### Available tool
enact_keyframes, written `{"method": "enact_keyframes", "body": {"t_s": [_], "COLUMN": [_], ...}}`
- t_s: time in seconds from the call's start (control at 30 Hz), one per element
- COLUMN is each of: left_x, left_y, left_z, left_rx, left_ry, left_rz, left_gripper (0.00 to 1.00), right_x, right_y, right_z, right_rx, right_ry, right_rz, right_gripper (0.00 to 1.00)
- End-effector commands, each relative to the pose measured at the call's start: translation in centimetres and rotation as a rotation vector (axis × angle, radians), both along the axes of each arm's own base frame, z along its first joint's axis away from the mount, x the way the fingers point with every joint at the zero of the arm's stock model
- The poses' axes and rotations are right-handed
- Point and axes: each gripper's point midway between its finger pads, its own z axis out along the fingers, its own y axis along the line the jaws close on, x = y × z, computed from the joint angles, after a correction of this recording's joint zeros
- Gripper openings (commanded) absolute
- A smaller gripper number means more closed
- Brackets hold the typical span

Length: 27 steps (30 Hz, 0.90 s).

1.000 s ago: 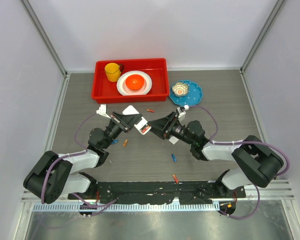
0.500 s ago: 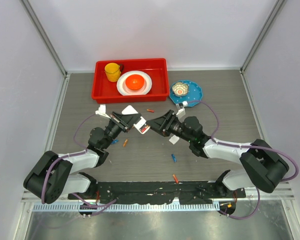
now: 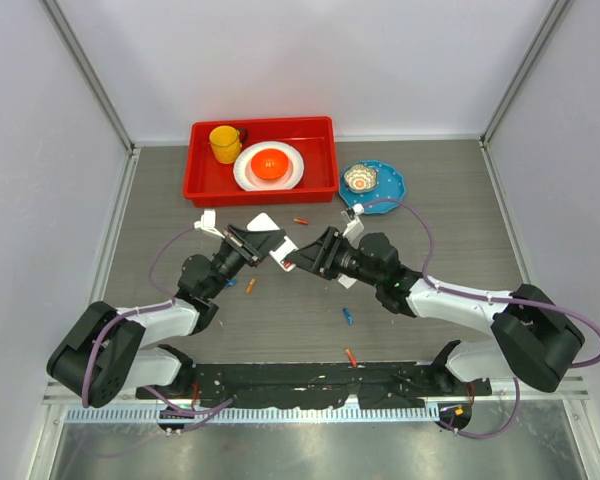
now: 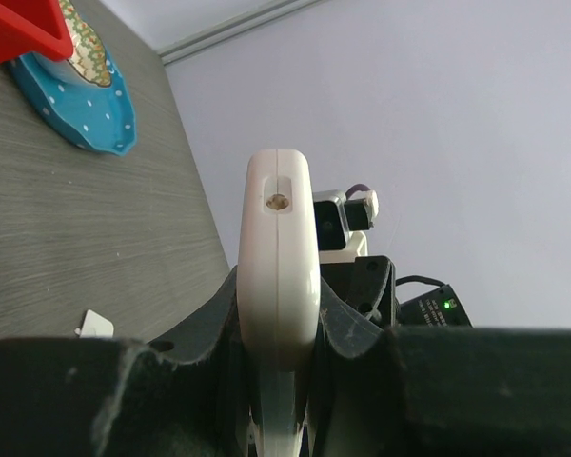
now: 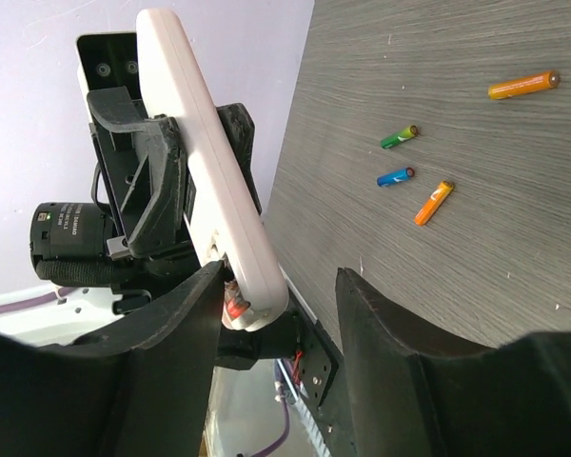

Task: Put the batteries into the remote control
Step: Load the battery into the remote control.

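My left gripper (image 3: 270, 245) is shut on the white remote control (image 3: 283, 253) and holds it above the table; in the left wrist view the remote (image 4: 281, 267) stands edge-on between the jaws. My right gripper (image 3: 306, 262) is open, with the remote's near end (image 5: 209, 181) between its fingers, close to the left finger (image 5: 171, 371). A small red part (image 5: 234, 307) shows at that end; I cannot tell what it is. Loose batteries lie on the table: orange (image 5: 523, 86), green (image 5: 400, 136), blue (image 5: 395, 176), orange (image 5: 433, 202).
A red tray (image 3: 325, 135) with a yellow cup, plate and orange bowl stands at the back. A blue plate (image 3: 388, 185) holds a small cup. A white flat piece (image 3: 261, 220) lies beneath the right gripper. More batteries lie nearer the arms: blue (image 3: 348, 316), orange (image 3: 351, 357).
My right gripper has moved only a little, and the remote's end sits between its open fingers. The left gripper keeps holding the remote in nearly the same place.
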Motion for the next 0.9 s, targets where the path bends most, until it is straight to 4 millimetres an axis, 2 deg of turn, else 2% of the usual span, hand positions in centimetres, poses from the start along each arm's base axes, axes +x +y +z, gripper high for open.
{"method": "enact_keyframes", "body": {"t_s": [0.0,0.13,0.27,0.5,0.7,0.87], "left_x": [-2.6,-2.3,-2.2,-2.0,-1.9,-1.8], "left_y": [1.4,1.3,1.3,1.2,1.0,1.0], "left_z": [11.0,9.6,8.9,8.7,8.4,8.3], "left_rx": [-0.237,-0.216,-0.207,-0.201,-0.197,-0.2], "left_ry": [-0.351,-0.32,-0.307,-0.3,-0.29,-0.283], "left_rz": [-0.011,-0.008,-0.004,-0.003,-0.007,-0.009], "left_gripper": [0.01,0.0,0.0,0.0,0.0,0.0], "right_x": [-1.4,-0.9,-0.6,-0.6,-0.3,0.6], "right_y": [-0.4,-0.2,-0.3,-1.2,-2.8,-3.3], "right_z": [-2.2,0.5,2.8,5.1,5.5,4.3], "right_rx": [-0.091,-0.05,-0.018,0.033,0.035,-0.023], "right_ry": [0.022,-0.029,-0.083,-0.156,-0.198,-0.184], "right_rz": [0.034,0.026,0.021,-0.007,-0.078,-0.124], "right_gripper": [0.57,0.66,0.68,0.69,0.69,0.65]}}
